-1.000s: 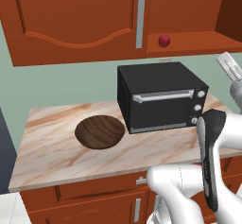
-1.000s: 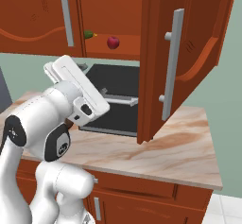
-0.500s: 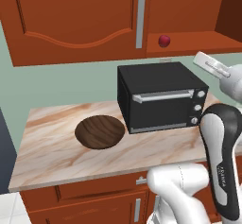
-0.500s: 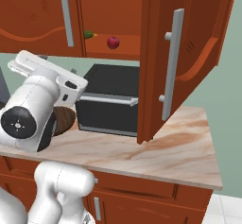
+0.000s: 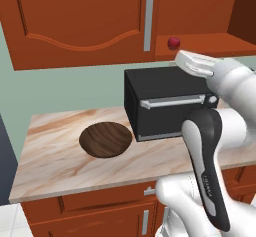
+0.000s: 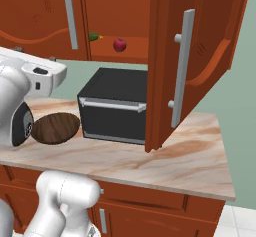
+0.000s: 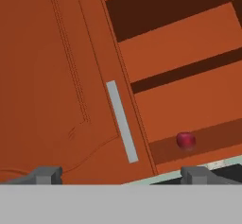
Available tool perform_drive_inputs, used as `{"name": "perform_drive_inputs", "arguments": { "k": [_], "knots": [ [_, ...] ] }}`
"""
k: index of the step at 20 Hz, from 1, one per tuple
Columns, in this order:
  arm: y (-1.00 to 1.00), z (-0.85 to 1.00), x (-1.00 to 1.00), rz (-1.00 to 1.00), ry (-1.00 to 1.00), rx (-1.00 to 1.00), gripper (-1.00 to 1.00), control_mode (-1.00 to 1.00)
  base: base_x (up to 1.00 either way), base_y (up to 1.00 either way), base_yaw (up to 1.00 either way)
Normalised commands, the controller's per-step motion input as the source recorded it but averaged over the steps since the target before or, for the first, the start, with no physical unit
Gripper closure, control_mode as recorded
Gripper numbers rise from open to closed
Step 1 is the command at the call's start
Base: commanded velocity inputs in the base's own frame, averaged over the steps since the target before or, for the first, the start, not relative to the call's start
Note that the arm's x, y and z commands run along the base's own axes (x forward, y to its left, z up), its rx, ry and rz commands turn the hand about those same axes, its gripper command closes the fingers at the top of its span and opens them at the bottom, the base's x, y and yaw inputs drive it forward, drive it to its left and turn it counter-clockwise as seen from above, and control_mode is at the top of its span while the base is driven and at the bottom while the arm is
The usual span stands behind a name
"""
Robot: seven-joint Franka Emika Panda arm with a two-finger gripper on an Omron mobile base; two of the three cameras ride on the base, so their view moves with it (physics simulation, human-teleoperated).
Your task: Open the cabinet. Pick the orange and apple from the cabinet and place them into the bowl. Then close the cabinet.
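The cabinet's point(image 5: 75, 21) left door is shut, its grey handle point(image 7: 122, 121) running down the middle of the hand view. Its right door point(image 6: 200, 51) is swung wide open. The dark-red apple point(image 5: 173, 43) sits on the lowest shelf, just past the shut door's edge, and is also visible as apple point(image 6: 119, 44) and apple point(image 7: 185, 140). The orange is out of view. On the counter left of the microwave lies the dark-brown bowl point(image 5: 106, 139), empty. My gripper point(image 7: 120, 175) is open and holds nothing; it hovers over the microwave, just below and right of the apple, pointing up at the cabinet.
A black microwave point(image 5: 165, 103) stands on the marble counter point(image 5: 55, 166) under the open cabinet half. A small green vegetable point(image 6: 93, 36) lies on the shelf left of the apple. The open door juts out over the counter's right part.
The hand has swung left from the right edge of the left base view to just under the apple's shelf. The jaws stayed open; fruit and bowl have not moved.
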Motion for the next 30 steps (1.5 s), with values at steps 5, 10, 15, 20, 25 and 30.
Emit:
{"name": "perform_drive_inputs", "arguments": {
  "k": [5, 10, 15, 20, 25, 30],
  "knots": [
    [0.27, 0.01, 0.16, -0.12, 0.00, -0.05, -1.00, -1.00, 0.00, 0.00, 0.00],
    [0.17, 0.00, 0.33, -0.02, 0.00, -0.02, -1.00, -1.00, 0.00, 0.00, 0.00],
    [0.05, 0.00, 0.48, 0.00, 0.00, -0.01, -1.00, -1.00, 0.00, 0.00, 0.00],
    [0.00, 0.00, 0.52, 0.00, 0.00, 0.00, -1.00, -1.00, 0.00, 0.00, 0.00],
    [0.00, 0.00, 0.71, 0.00, 0.00, 0.00, -1.00, -1.00, 0.00, 0.00, 0.00],
    [0.00, 0.00, 0.78, 0.00, 0.00, 0.00, -1.00, -1.00, 0.00, 0.00, 0.00]
  ]
}}
